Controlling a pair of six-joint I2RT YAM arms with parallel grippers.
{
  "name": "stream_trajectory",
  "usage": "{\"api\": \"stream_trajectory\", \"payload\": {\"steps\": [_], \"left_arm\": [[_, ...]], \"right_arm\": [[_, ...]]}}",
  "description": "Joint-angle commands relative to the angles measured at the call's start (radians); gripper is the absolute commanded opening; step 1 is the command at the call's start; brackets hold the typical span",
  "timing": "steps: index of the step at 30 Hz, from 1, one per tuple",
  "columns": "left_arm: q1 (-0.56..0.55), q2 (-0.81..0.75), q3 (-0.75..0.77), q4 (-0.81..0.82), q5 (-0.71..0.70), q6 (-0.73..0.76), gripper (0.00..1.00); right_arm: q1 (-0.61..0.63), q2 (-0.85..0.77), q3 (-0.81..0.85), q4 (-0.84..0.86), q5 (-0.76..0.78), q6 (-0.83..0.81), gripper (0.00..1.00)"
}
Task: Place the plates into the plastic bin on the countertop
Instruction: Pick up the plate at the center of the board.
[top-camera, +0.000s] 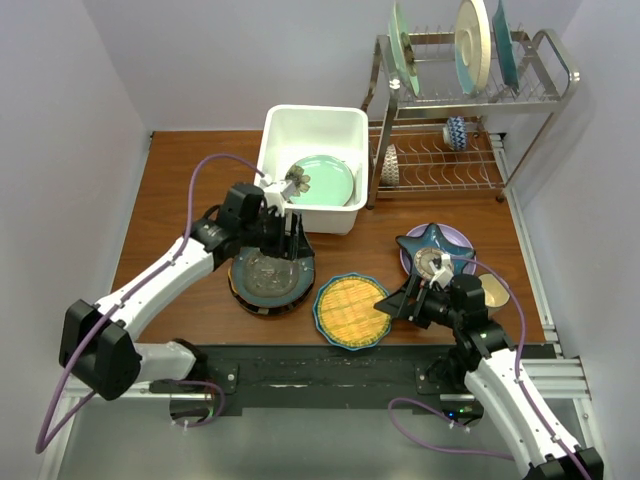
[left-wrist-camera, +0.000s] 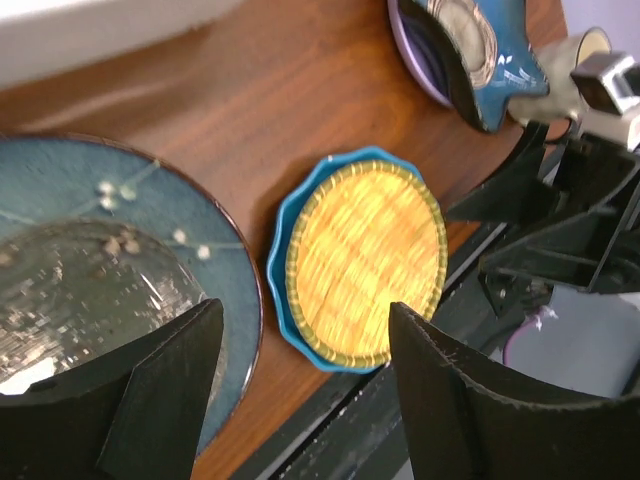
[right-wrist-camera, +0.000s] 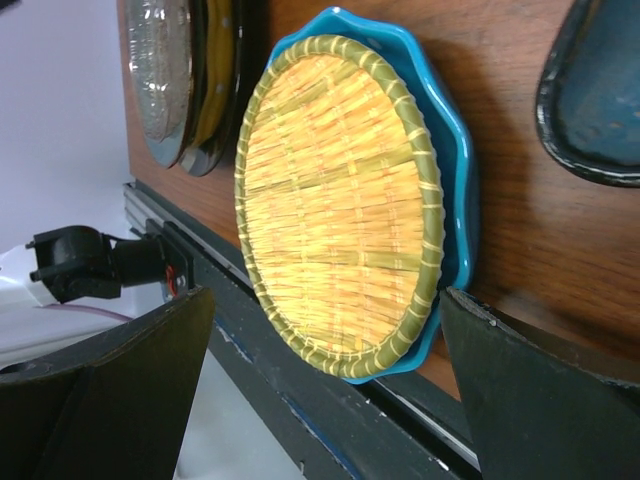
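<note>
Right wrist: yellow woven disc (right-wrist-camera: 340, 200) on scalloped blue plate (right-wrist-camera: 457, 170), centre.
Both lie on the worktop (right-wrist-camera: 520, 240). Dark stacked plates (right-wrist-camera: 222, 90) topped by a clear glass plate (right-wrist-camera: 160, 70) at 11 o'clock; dark teal plate (right-wrist-camera: 600, 100) at 2 o'clock. Fingers (right-wrist-camera: 120, 390) spread apart, 7 and 5 o'clock.

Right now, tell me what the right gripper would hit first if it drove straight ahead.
Most likely the yellow woven tray, lying on the blue scalloped plate: it sits dead ahead, framed by the open right gripper. Depth is unclear, so the exact contact point is a guess.
</note>
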Motion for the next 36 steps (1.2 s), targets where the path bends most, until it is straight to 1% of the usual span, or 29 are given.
{"api": "stream_trajectory", "payload": {"steps": [1, 7, 10, 13, 14, 16, 19, 23, 26, 36], "left_arm": [[-0.023, -0.064, -0.065, 0.073, 0.015, -0.036, 0.71], [-0.035, -0.103, -0.149, 0.083, 0.035, -0.056, 0.71], [-0.039, -0.112, -0.188, 0.096, 0.050, -0.067, 0.71], [-0.049, -0.118, -0.217, 0.125, 0.060, -0.085, 0.70], [-0.058, -0.120, -0.225, 0.133, 0.063, -0.099, 0.70], [-0.072, -0.117, -0.240, 0.164, 0.066, -0.111, 0.70], [-0.102, -0.097, -0.241, 0.176, 0.055, -0.122, 0.70], [-0.145, -0.060, -0.241, 0.198, 0.044, -0.136, 0.69], [-0.167, -0.035, -0.240, 0.214, 0.038, -0.142, 0.69], [-0.197, 0.018, -0.238, 0.228, 0.004, -0.137, 0.68]], "right_arm": [[-0.001, 0.008, 0.034, -0.023, 0.027, -0.016, 0.99], [-0.001, 0.019, 0.039, -0.036, 0.034, -0.021, 0.98], [-0.002, 0.034, 0.040, -0.039, 0.036, -0.022, 0.96], [-0.001, 0.046, 0.042, -0.034, 0.033, -0.022, 0.91], [-0.002, 0.052, 0.045, -0.029, 0.030, -0.022, 0.87], [-0.001, 0.055, 0.048, -0.031, 0.027, -0.025, 0.85], [-0.002, 0.066, 0.055, -0.022, 0.025, -0.027, 0.81], [-0.001, 0.081, 0.060, -0.002, 0.016, -0.026, 0.72], [-0.001, 0.091, 0.060, 0.004, 0.014, -0.027, 0.69], [-0.001, 0.120, 0.040, 0.062, -0.004, -0.019, 0.68]]}}
